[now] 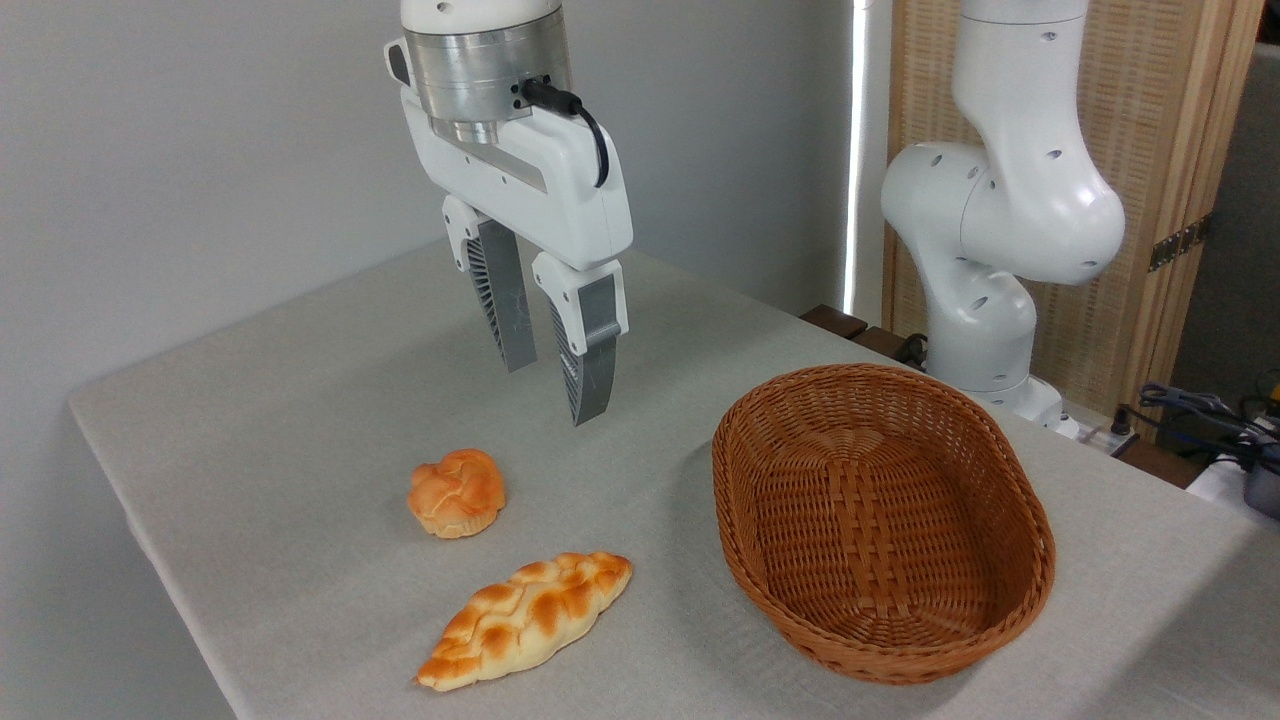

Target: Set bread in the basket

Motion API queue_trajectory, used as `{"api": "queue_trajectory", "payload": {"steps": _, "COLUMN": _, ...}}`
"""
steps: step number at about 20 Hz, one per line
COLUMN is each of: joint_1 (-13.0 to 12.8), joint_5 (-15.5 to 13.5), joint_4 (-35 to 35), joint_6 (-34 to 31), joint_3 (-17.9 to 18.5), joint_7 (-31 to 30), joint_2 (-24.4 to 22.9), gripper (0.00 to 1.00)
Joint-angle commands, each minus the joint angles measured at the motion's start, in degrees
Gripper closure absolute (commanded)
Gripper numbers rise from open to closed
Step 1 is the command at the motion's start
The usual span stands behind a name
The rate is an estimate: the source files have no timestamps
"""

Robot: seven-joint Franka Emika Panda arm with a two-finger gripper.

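The bread [456, 493], a small round knotted bun with a golden-orange crust, lies on the grey tablecloth left of centre. My gripper [556, 392] hangs in the air above and a little to the right of it, fingers pointing down, open with nothing between them. The basket [1020, 590], oval brown wicker, stands on the table to the right with nothing in it.
A long braided loaf [528, 617] lies in front of the bun, near the table's front edge. The arm's white base [985, 300] rises behind the basket. The table's left edge [130, 520] runs well away from the bun. Cables [1200, 410] lie at far right.
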Motion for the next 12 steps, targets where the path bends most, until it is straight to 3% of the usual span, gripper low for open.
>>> {"api": "queue_trajectory", "payload": {"steps": 1, "joint_1": -0.1, "joint_5": 0.5, "joint_4": 1.3, "joint_6": -1.8, "joint_3": 0.4, "joint_7": 0.5, "joint_2": 0.6, "gripper": 0.0}}
{"api": "queue_trajectory", "payload": {"steps": 12, "joint_1": -0.2, "joint_5": 0.4, "joint_4": 1.3, "joint_6": -0.2, "joint_3": 0.1, "joint_7": 0.3, "joint_2": 1.5, "gripper": 0.0}}
